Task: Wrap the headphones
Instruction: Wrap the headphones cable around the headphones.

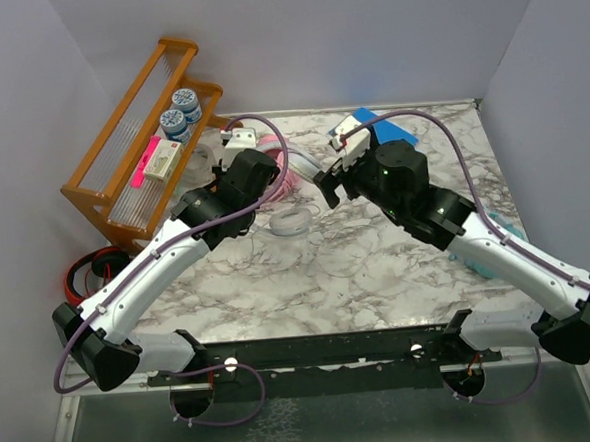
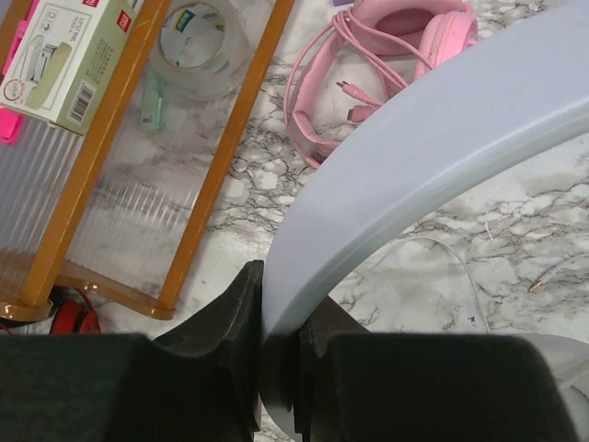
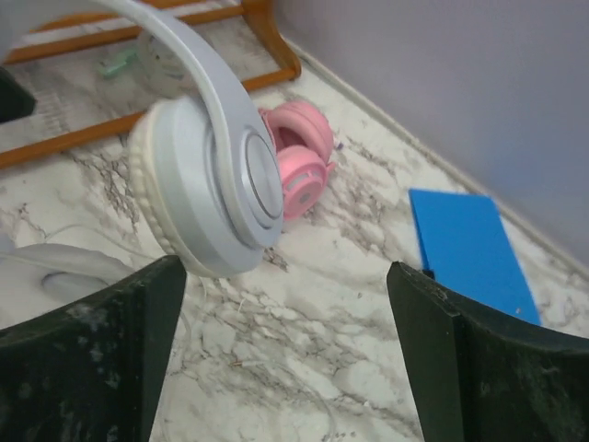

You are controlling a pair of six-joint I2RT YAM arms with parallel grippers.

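The left gripper [image 2: 276, 318] pinches the band of the white headphones [image 2: 414, 157], holding them up over the middle of the table [image 3: 304, 387], probably so the cord [image 2: 442, 250] trails free for winding. The right gripper [image 3: 281, 276] is spread wide beside an ear cup [image 3: 198, 184], gripping nothing. The pink pair [image 3: 299, 157] lies farther back.

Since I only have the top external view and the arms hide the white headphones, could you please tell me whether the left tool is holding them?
Observer: Yes, the left tool is shut on the white headphones, at the headband.
Operator: Thank you; is the right tool gripping the ear cup?
Observer: No, the right tool is open and empty; the ear cup hangs just ahead of it.
Operator: And the cable?
Observer: A thin white cable lies loose on the table.
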